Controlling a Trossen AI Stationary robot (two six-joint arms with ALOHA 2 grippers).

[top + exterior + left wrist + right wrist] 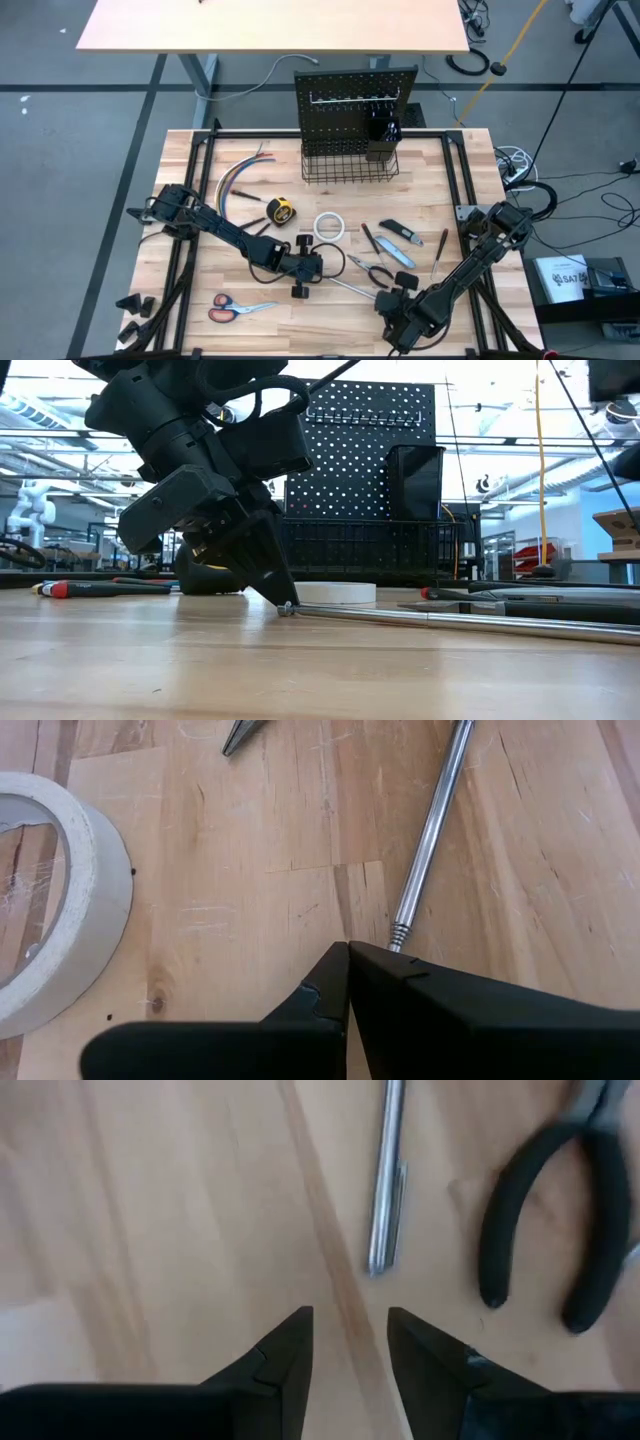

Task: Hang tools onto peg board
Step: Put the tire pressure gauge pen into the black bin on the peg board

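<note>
Peg board [355, 105] stands upright at top centre of the high view w/ basket [350, 165] below its hook rail, facing the arms so hooks can be reached from the front; nothing from the table looks hung yet, so task seems at an early step. Tools lie loose on table [200, 330] mid-frame: scissors [235, 310] lower left, tape measure [281, 211] left of centre, pliers [375, 270] centre-right, screwdriver [438, 250] right, each apart, prob. so it can be picked singly. Tape roll [330, 227] sits centre, not in the way. Left gripper [318, 266] is down at table centre, claw clenched, tips touching the wood right at the end of a thin silver rod [440, 619]; whether it actually pinches the rod, can't tell — tips look beside the rod end in left wrist view. Right gripper [350, 1342] hovers low at lower centre-right, claw released and part-spread, holding nothing, aimed at the rod's other end, near pliers; likely waiting or ready to assist.
</note>
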